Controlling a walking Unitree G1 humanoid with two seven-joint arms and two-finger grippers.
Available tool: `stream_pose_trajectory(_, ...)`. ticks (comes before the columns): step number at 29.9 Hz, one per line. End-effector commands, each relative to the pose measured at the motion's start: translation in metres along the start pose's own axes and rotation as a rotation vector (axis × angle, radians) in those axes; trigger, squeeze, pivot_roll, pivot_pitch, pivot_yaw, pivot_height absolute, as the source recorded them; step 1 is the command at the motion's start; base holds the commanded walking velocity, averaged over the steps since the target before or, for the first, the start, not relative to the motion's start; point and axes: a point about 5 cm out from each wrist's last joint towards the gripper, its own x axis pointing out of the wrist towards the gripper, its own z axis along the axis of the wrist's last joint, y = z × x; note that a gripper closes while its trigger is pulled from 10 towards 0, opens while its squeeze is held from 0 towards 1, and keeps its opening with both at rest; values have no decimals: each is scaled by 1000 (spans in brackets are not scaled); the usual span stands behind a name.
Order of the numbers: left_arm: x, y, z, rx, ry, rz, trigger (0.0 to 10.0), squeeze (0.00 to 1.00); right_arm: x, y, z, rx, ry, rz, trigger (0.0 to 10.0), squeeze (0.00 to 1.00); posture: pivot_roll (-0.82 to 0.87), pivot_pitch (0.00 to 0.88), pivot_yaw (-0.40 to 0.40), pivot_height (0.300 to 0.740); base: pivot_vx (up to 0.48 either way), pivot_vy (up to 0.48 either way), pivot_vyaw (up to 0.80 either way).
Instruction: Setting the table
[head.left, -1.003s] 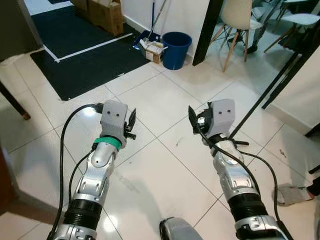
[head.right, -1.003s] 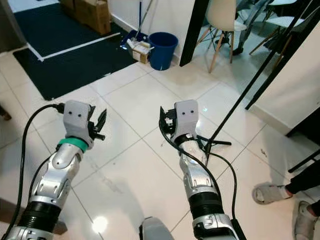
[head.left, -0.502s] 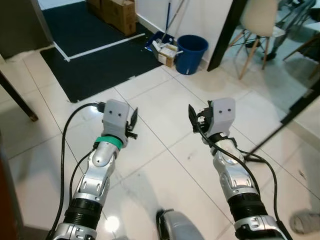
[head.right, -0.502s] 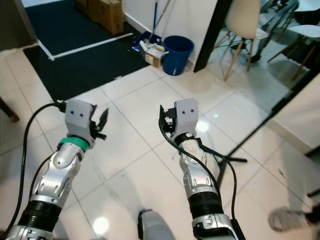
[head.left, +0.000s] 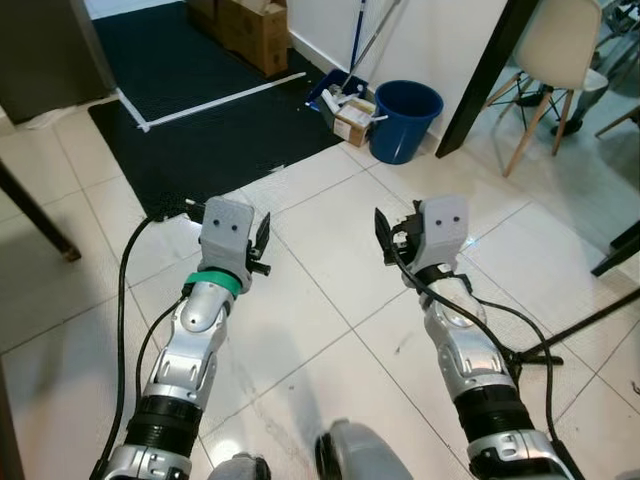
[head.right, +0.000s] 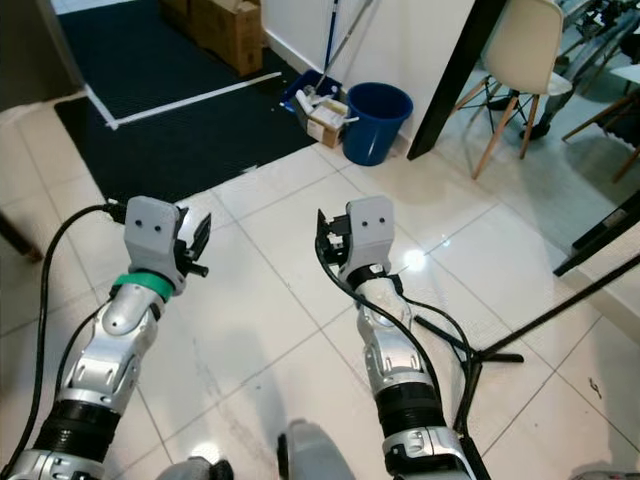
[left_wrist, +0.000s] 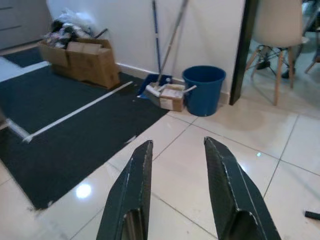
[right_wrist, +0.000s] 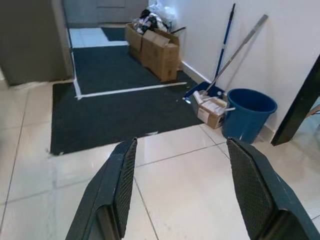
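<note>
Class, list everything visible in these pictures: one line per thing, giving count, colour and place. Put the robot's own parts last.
Round plastic bucket: one, blue, by the white wall.
Small cardboard box: one, brown and white, beside the bucket.
Large cardboard boxes: several, brown, along the wall.
Floor mat: one, dark, white stripe.
Wooden-legged chair: one, cream, far right.
Tripod legs: black, on the tiles.
Left gripper: open, empty.
Right gripper: open, empty.

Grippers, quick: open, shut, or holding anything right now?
Left gripper: open, empty, held over the tiled floor.
Right gripper: open wide, empty, also over the floor.
</note>
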Motion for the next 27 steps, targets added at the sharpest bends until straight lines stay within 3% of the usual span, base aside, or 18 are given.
stream_pose_trajectory(1, -2, -4, -6, 1, 25, -16, 10000, 0, -3, -3, -4, 2, 17, -16, 10000, 0, -177, 0, 23, 740, 480, 0, 0)
stream_pose_trajectory(27, 0, -4, -6, 7, 25, -24, 10000, 0, -3, -6, 1, 35, -4, -39, 10000, 0, -183, 0, 35, 740, 480, 0, 0)
